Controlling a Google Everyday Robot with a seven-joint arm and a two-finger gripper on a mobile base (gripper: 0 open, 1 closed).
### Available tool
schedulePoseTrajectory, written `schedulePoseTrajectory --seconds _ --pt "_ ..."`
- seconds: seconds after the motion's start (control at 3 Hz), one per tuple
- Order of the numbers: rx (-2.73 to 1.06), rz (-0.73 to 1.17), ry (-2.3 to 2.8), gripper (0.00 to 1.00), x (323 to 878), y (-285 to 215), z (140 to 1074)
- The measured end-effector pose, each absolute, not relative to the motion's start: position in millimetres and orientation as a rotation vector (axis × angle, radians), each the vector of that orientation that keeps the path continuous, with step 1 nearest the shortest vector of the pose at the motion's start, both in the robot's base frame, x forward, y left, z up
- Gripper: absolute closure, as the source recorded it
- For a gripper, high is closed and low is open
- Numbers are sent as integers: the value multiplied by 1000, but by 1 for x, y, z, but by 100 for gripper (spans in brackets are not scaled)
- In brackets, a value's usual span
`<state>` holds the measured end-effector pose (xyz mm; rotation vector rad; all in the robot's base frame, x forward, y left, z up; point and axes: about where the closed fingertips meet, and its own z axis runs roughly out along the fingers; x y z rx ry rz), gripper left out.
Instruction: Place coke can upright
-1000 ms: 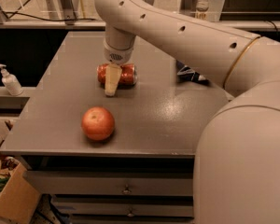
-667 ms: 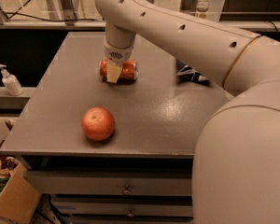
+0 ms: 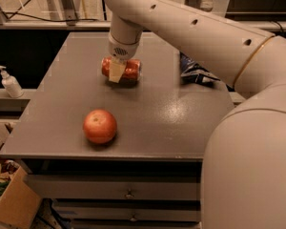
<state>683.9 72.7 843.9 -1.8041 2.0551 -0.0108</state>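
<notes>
The dark grey counter (image 3: 171, 123) carries a red metal coke can (image 3: 129, 69) on its side, a round orange-red apple (image 3: 100, 126) nearer the front, and a dark blue snack bag (image 3: 195, 73); the end effector (image 3: 117, 67) hangs over the can.

At twelve o'clock we find the gripper (image 3: 118, 70) masking part of the coke can (image 3: 132, 69); the arm (image 3: 205, 37) overlaps the snack bag (image 3: 194, 73).
</notes>
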Motion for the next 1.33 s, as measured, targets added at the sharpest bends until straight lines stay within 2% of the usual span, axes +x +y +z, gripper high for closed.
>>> schedulePoseTrajectory --seconds 1.33 --pt "-1336 692 1747 100 670 70 900"
